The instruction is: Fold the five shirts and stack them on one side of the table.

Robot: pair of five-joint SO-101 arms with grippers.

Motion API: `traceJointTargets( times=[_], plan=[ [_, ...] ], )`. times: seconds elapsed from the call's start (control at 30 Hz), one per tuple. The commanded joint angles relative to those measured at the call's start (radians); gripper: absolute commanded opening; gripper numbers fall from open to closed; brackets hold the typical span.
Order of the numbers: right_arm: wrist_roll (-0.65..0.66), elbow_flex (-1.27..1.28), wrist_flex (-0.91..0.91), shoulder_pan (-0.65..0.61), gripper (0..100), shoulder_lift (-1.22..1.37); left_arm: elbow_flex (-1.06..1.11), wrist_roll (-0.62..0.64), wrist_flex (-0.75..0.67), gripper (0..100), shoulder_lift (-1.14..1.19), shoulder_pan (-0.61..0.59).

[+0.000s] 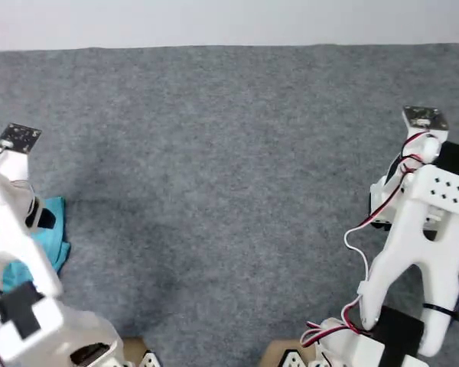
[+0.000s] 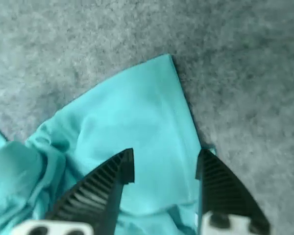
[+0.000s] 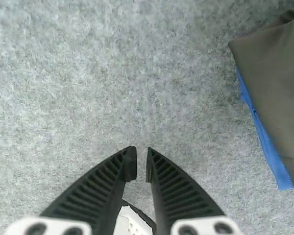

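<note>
You had a plain turquoise shirt [image 2: 142, 112], a plain olive-brown shirt [image 3: 279, 83] and a bright blue shirt [image 3: 265, 147]. Your bench [image 1: 229, 138] was mottled grey. Both sets of jaws were ribbed black.

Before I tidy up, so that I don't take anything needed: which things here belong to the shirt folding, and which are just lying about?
Part of the job:
teal shirt
dark shirt
blue shirt under it
left end effector
right end effector

Just there:
grey mat
</note>
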Motion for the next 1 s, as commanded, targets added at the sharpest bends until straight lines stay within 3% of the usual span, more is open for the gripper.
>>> traceJointTargets(
  times=[0.0,0.3,0.73,0.97],
  plan=[
    [0.009,-0.005,0.044,-0.013,4.6,-0.048,-0.108,0.012,-0.015,21,0.092,0.026],
    [0.009,-0.005,0.044,-0.013,4.6,-0.048,-0.213,0.055,-0.018,21,0.272,0.120],
    [0.011,-0.008,0.044,-0.013,4.6,-0.048,-0.418,0.075,-0.012,21,0.476,0.114],
    [0.012,-0.009,0.044,-0.013,4.6,-0.048,-0.483,0.074,0.041,8,0.595,0.126]
  ],
)
